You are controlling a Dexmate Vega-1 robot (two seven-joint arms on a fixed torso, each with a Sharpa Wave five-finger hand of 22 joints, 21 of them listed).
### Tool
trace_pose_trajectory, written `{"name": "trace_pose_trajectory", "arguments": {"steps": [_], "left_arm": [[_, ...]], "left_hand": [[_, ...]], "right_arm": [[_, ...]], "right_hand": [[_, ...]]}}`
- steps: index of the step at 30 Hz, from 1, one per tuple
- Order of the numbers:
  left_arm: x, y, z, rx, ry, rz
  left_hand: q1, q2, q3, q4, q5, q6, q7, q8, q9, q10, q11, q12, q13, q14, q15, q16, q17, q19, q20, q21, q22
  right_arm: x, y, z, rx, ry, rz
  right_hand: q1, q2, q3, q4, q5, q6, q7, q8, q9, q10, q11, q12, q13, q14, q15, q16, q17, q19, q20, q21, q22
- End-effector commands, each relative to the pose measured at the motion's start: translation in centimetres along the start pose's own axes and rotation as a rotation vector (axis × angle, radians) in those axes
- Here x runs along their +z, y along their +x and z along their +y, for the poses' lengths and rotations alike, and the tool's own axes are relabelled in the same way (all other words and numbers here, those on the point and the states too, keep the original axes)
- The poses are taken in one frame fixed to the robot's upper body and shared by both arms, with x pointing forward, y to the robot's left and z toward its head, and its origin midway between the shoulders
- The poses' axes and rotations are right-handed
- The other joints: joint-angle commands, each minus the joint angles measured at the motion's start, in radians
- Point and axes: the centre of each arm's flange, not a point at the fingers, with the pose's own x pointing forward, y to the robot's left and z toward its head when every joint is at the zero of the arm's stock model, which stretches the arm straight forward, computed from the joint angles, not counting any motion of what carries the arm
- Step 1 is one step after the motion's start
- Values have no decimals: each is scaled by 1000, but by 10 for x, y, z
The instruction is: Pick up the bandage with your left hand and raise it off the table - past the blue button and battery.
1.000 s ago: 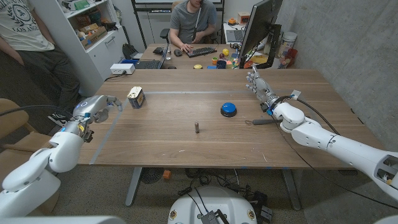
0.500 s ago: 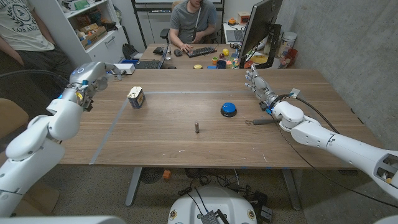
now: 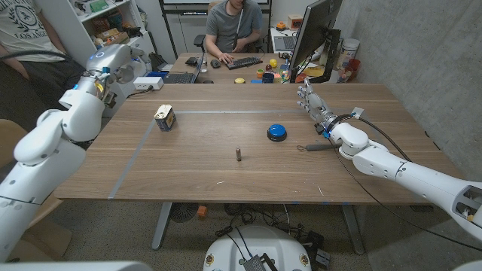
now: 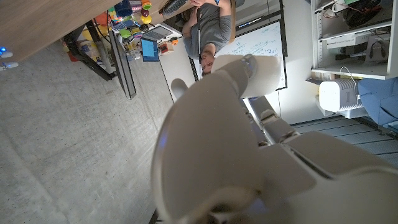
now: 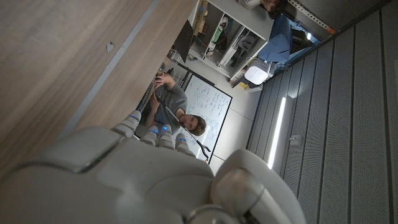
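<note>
Left robot hand (image 3: 124, 59) hovers beyond the bandage (image 3: 165, 117), holding nothing; finger spread unclear. Descending blind, it could knock the roll over.

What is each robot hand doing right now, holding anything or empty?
Left robot hand: raised off the table's left edge, holding nothing visible; open or closed cannot be told.
Right robot hand: open, fingers apart, holding nothing.

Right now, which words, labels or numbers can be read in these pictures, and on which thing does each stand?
None can be read with certainty.
Person's T-shirt: printed lettering, cut off and blurred.
Bandage: label too small to read.
Whiteboard: handwriting too small and turned.
Blue button and battery: no text visible.
</note>
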Motion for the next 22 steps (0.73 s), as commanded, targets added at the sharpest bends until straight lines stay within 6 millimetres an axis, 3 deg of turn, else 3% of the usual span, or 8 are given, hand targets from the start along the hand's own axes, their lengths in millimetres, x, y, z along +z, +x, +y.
{"name": "trace_pose_trajectory", "arguments": {"steps": [1, 22], "left_arm": [[5, 5, 1, -8, 1, -6], [5, -1, -3, -28, 9, -12]], "left_hand": [[0, 9, 6, 4, 8, 10, -4, -4, 1, 9, -3, 10, 6, 14, -157, 7, 7, 10, -121, 243, 397], [-4, 7, 11, 7, 12, 17, -4, -9, -15, 9, -1, 10, 21, 18, -159, 10, 7, 6, -124, 243, 378]], "right_arm": [[0, 1, -3, -7, -1, 5], [3, 0, -4, -10, -11, -1]], "right_hand": [[-3, 21, 1, 0, 5, -5, 1, 5, 3, -12, 2, 5, 3, -44, -7, 7, 4, -5, -3, 2, 5], [-4, 21, 1, 0, 5, -5, 2, 5, 3, -26, -2, 1, 3, -46, -6, 7, 4, -9, -5, 1, 5]]}}
